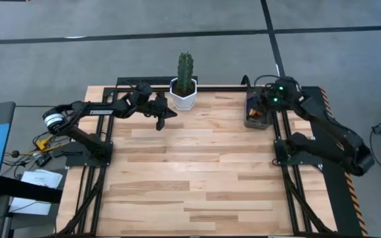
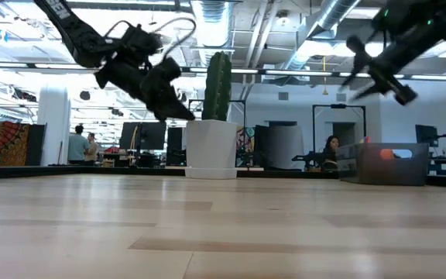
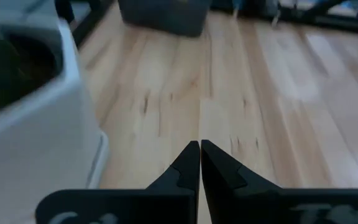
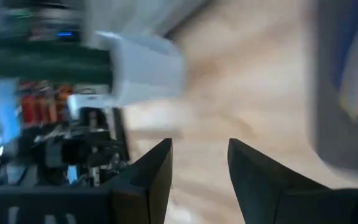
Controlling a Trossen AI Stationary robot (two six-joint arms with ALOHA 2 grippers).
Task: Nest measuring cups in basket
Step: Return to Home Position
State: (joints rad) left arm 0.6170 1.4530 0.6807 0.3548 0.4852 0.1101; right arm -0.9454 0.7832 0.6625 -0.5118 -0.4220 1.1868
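Nesting apparently done: measuring cups inside basket, far right. Both empty: left end effector closed, right end effector open.

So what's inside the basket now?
An orange measuring cup shows through the basket wall. The right gripper, open above it, covers part from overhead; any others cannot be counted.

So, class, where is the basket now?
High view: the basket sits at the table's far right corner, right of the cactus pot, under the open right gripper; the left gripper hangs by the pot.
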